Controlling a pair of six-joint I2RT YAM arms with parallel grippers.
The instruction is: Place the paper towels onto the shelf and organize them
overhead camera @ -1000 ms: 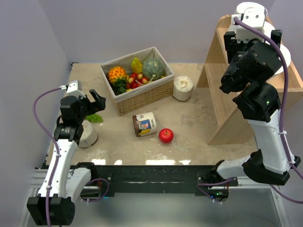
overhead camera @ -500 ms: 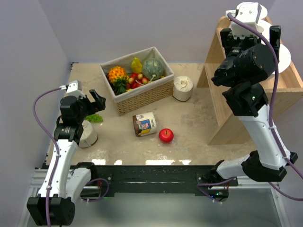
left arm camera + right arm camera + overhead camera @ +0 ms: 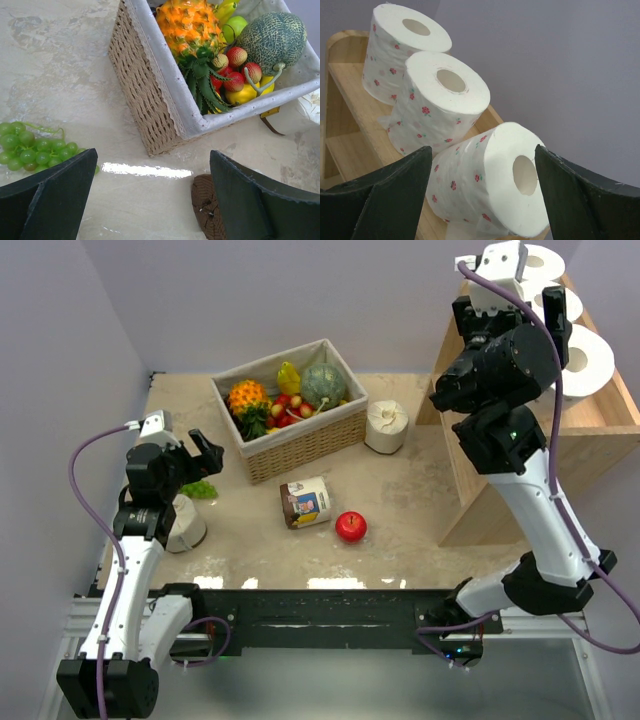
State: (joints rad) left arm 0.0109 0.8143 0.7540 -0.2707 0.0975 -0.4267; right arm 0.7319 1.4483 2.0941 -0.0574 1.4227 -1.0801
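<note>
Three pink-dotted paper towel rolls stand in a row on the top tier of the light-wood shelf (image 3: 600, 422): a far one (image 3: 405, 45), a middle one (image 3: 440, 100), and a near one (image 3: 490, 195) that lies tilted on its side. My right gripper (image 3: 482, 149) is open and empty, and hangs just back from the near roll without touching it. A cream roll (image 3: 386, 426) stands on the table by the basket, and another roll (image 3: 186, 524) sits under my left arm. My left gripper (image 3: 200, 452) is open and empty above the table.
A wicker fruit basket (image 3: 300, 445) sits mid-table. A printed-label jar (image 3: 306, 502) lies on its side and a red apple (image 3: 350, 526) is next to it. Green grapes (image 3: 200, 489) lie by my left gripper. A brown ribbed disc (image 3: 205, 205) shows near the left fingers.
My right arm has moved slightly to the left, still at the shelf's top tier, which uncovers the three rolls there. The left arm has not moved.
</note>
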